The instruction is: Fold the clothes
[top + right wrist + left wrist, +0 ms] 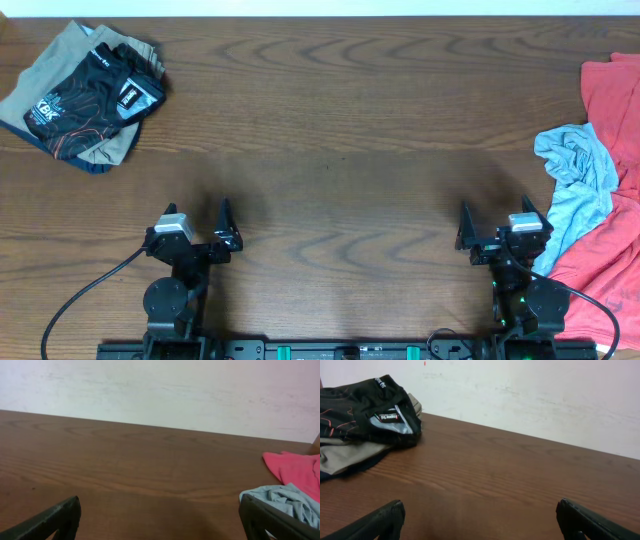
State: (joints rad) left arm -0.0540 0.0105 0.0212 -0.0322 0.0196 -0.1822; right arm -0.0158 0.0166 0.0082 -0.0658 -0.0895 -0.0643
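The clothes lie crumpled at the table's right edge. They are a coral-red T-shirt (612, 120) with a pale blue-grey garment (580, 180) bunched on top of it. In the right wrist view the red shirt (295, 467) and the blue garment (282, 500) sit just beyond the right fingertip. My right gripper (497, 222) (160, 505) is open and holds nothing, just left of the blue garment. My left gripper (195, 222) (480, 510) is open over bare wood at the front left, far from these clothes.
A folded pile of black printed and khaki garments (85, 95) (365, 410) rests at the table's back left corner. The brown wooden table (340, 150) runs between the two heaps. A pale wall (160, 390) stands behind the far edge.
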